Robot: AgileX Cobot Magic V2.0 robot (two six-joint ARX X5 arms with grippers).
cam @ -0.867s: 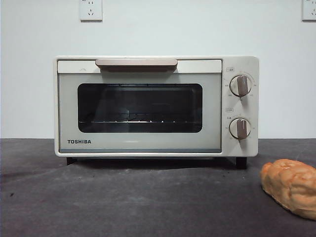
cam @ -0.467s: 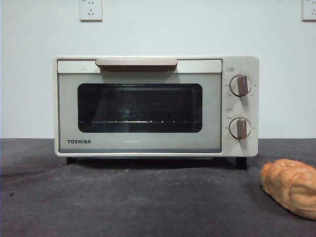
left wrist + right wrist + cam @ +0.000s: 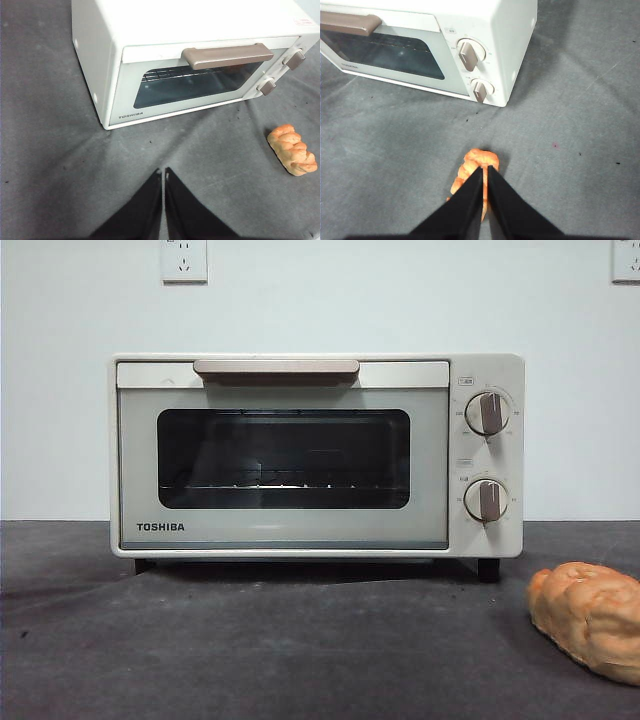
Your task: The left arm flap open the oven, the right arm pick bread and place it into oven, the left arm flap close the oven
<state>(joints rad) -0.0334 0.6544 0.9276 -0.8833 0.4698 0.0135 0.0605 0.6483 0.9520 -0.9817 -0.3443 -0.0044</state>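
both grippers are seen pressed shut and empty, left gripper [image 3: 163, 172] above the cloth before the oven [image 3: 315, 455], right gripper [image 3: 485, 170] over the bread [image 3: 590, 618] at the oven's 4 o'clock; door shut, nothing begun, all three steps left.

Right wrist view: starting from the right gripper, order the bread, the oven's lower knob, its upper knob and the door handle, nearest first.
1. bread, directly under the right gripper.
2. lower knob, on the oven front's near end.
3. upper knob, just beyond.
4. door handle, along the door's top, farthest.
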